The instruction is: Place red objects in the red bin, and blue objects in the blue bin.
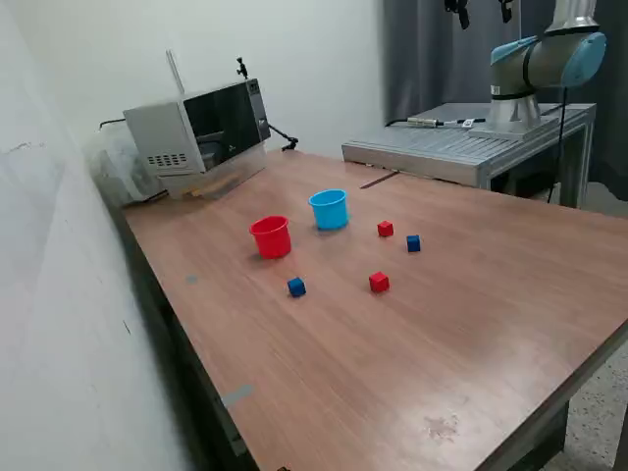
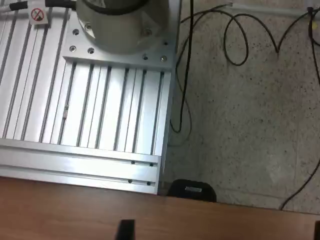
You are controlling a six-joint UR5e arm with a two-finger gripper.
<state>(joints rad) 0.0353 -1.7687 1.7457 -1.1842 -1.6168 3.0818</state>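
- Red and blue cubes are seen scattered on a brown wooden table [image 1: 491, 294], none of them in a cup.
- A UR5e arm [image 1: 545, 59] is mounted on a ridged aluminium platform [image 1: 461, 147] at the table's far end; it rises out of the exterior view, well away from the cubes.
- The gripper [image 1: 481, 10] is glimpsed only as two dark tips at the top edge of the exterior view, with a gap between them; it is held high above the platform, clamped on nothing.
- A grey box-shaped appliance [image 1: 196, 128] is set against the wall at the exterior view's left.
- The wrist view shows the speckled floor [image 2: 250, 125], loose black cables [image 2: 235, 40], the arm's round base [image 2: 117, 25] bolted to the platform, and the table's edge; no cube or cup is caught by it.
- The red cup [image 1: 271, 236] stands upright just beside the light blue cup [image 1: 330, 209]; nothing can be made out inside either.
- One red cube [image 1: 386, 229] lies near a blue cube [image 1: 413, 243], toward the exterior view's right of the blue cup.
- A second red cube [image 1: 379, 283] and a second blue cube [image 1: 296, 287] lie nearer the camera, apart from each other.
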